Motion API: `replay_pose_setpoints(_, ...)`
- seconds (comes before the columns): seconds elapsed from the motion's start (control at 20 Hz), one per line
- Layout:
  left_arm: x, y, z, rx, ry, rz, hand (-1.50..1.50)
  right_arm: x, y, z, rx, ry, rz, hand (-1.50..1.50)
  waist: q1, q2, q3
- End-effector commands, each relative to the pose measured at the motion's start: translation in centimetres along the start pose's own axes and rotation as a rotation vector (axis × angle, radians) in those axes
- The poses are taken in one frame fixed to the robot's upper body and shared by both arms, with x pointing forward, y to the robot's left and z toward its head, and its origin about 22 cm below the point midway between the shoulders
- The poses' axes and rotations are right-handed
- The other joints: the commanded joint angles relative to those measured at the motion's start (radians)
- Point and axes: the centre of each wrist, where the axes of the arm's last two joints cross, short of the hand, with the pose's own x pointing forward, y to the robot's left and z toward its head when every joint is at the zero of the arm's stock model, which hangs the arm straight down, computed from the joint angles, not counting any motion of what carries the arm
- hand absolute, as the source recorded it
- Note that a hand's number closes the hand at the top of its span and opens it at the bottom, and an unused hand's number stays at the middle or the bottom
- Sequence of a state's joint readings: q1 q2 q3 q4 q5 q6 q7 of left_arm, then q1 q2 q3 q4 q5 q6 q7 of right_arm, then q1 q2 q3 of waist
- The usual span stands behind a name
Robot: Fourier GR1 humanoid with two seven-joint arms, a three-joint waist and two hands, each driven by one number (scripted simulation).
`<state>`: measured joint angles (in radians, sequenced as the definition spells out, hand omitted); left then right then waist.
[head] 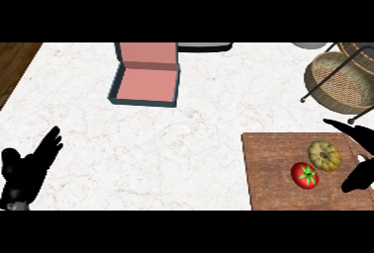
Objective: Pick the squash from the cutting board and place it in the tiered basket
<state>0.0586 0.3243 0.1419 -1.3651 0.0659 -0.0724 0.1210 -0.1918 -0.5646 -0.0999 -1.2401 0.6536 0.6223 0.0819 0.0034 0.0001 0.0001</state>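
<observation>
Viewing the lower right, you see the squash (324, 155) on the cutting board (274, 170), the right hand (359, 175) spread around it; the left hand (25, 168) rests open lower left.

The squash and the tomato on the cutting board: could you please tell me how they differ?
The squash is tan and ribbed; the tomato is red and smooth with a green stem. The squash lies farther back, towards the tiered basket; the tomato sits nearer the front. Both rest on the cutting board, close beside the open right hand.

1 squash (323, 155), 1 tomato (305, 175) (both on 1 board (274, 173)).
</observation>
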Motion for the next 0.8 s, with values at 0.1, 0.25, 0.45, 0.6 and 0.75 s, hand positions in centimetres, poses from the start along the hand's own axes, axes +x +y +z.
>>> replay_pose_setpoints(0.1, -0.9, -0.4, 0.3, -0.009, 0.008, -0.001, 0.0, 0.4, 0.5, -2.8, 0.011, 0.007, -0.006, -1.5, 0.004, 0.001, 0.0)
replay_pose_setpoints(0.25, 0.7, 0.9, -2.0, -0.008, 0.015, -0.012, 0.0, -0.3, 1.7, -1.4, 0.024, -0.004, -0.022, -1.5, -0.004, 0.0, 0.0)
replay_pose_setpoints(0.45, -0.5, 1.4, -1.2, 0.024, 0.001, -0.001, 0.0, 0.8, 1.6, -2.4, 0.037, 0.01, -0.001, -1.5, -0.002, 0.0, 0.0)
replay_pose_setpoints(0.6, 0.5, -0.2, -2.3, 0.014, 0.018, -0.004, 0.0, 1.6, 3.2, -4.3, 0.044, 0.02, -0.002, -1.5, 0.0, 0.001, 0.0)
replay_pose_setpoints(0.75, 0.3, -0.7, 0.9, 0.001, -0.002, -0.012, 0.0, -0.1, 6.2, -4.3, 0.062, -0.094, 0.082, 1.5, 0.01, 0.0, 0.001)
